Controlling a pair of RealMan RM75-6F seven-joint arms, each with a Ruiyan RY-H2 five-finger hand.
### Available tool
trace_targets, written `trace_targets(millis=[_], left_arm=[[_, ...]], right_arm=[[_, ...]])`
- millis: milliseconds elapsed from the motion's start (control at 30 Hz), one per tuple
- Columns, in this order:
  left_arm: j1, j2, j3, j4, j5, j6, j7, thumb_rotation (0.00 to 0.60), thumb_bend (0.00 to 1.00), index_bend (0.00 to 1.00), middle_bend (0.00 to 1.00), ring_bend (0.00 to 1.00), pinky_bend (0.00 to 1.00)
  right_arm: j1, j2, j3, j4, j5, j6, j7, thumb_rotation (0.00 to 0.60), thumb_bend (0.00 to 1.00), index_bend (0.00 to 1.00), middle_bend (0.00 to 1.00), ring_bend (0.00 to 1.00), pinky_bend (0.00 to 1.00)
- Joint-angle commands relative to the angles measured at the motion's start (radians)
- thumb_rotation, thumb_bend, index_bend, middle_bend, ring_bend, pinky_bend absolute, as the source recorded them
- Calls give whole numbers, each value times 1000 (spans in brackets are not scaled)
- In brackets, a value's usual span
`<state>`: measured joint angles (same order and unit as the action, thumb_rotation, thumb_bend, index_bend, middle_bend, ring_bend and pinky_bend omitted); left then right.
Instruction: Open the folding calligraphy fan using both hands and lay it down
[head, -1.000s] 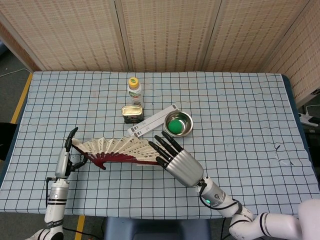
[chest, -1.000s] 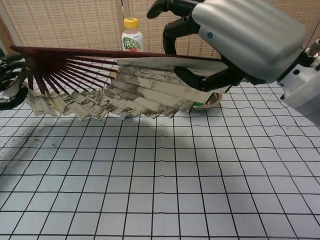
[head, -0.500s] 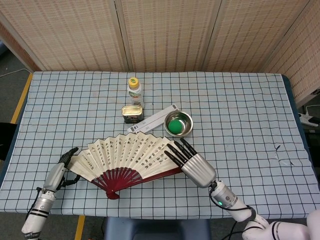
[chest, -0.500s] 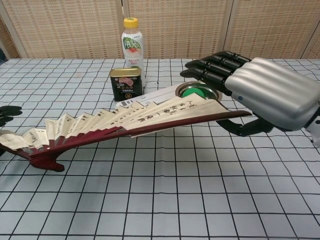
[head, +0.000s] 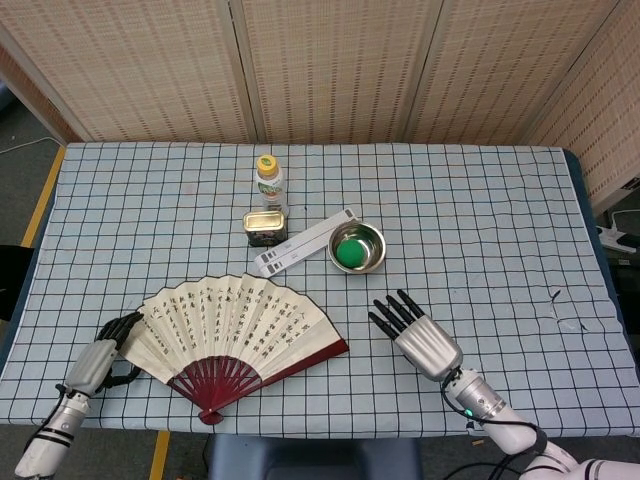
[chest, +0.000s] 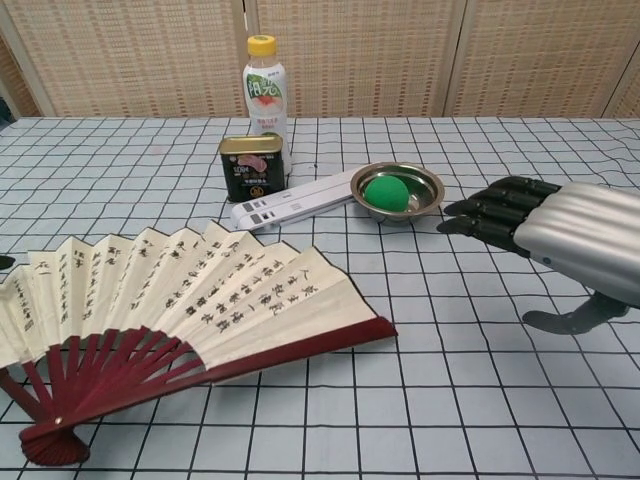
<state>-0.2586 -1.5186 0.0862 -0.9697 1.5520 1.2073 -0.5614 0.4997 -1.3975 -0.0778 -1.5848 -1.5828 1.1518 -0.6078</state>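
Head view: bottle (head: 267, 181), tin (head: 265, 228), bowl (head: 357, 247) behind fan (head: 235, 325)

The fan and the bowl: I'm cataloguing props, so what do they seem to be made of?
Fan: leaf looks like matte cream paper, pleated and inked with characters; ribs look like dark red lacquered wood or bamboo. Bowl: probably stainless steel, judging by its shiny grey rim.

Woven folding screens (head: 330, 70) stand behind the checked tablecloth (head: 480, 200).
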Motion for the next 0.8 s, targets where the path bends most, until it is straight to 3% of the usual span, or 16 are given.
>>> trace_targets(millis=[33, 167, 300, 367, 533, 667, 800], left_arm=[[-6, 46, 39, -34, 26, -48, 162, 600, 431, 0, 0, 0, 3], [6, 71, 5, -122, 16, 22, 303, 600, 431, 0, 0, 0, 4], [29, 58, -26, -179, 100, 227, 367, 600, 431, 0, 0, 0, 18], [22, 73, -21, -207, 127, 241, 427, 600, 430, 0, 0, 0, 15], [-13, 185, -26, -385, 49, 88, 643, 600, 429, 0, 0, 0, 7], [-48, 300, -43, -556, -190, -123, 986, 600, 433, 0, 0, 0, 0], [-72, 301, -45, -577, -389, -219, 1188, 600, 425, 0, 0, 0, 3]], right_arm=[[-10, 18, 2, -21, 24, -13, -6, 553, 206, 0, 0, 0, 0], [-23, 25, 1, -21, 20, -3, 23, 552, 206, 0, 0, 0, 0], [-35, 32, 0, -13, 12, 8, 62, 552, 205, 0, 0, 0, 0], [-39, 36, 1, -11, 11, 11, 73, 550, 206, 0, 0, 0, 0], [-54, 59, 3, -21, -3, 34, 100, 550, 206, 0, 0, 0, 0], [-69, 89, -2, -33, -23, 59, 127, 549, 206, 0, 0, 0, 0], [-80, 109, -9, -36, -35, 66, 155, 550, 206, 0, 0, 0, 0]])
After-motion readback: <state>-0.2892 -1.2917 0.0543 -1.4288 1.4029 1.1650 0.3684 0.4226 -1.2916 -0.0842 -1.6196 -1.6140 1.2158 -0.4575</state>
